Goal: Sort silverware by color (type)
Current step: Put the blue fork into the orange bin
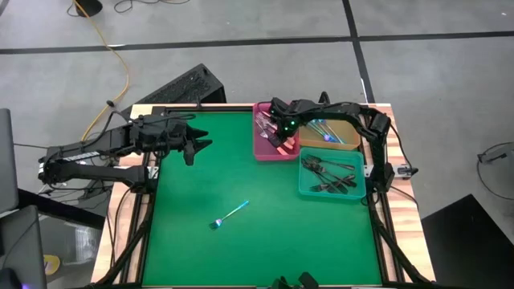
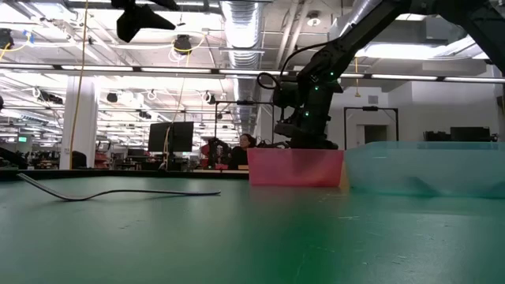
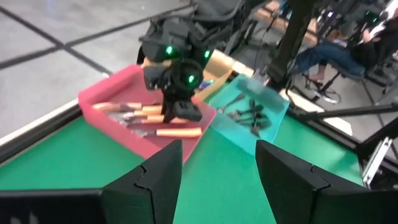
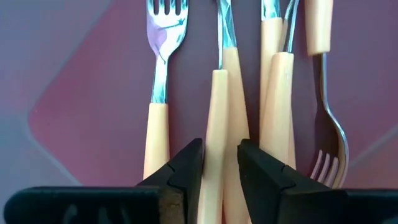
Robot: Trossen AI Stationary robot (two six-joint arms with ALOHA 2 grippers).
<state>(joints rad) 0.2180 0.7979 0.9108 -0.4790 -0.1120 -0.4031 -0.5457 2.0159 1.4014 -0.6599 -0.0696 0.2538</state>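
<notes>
Right wrist view: silver forks (image 4: 160, 93) with tan handles, side by side.

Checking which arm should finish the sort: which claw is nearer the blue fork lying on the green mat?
Left. The left claw hovers above the mat, up-left of the blue fork; the right claw is down in the pink bin, farther away.

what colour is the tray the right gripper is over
Pink tray, clearest in the high view.
</notes>
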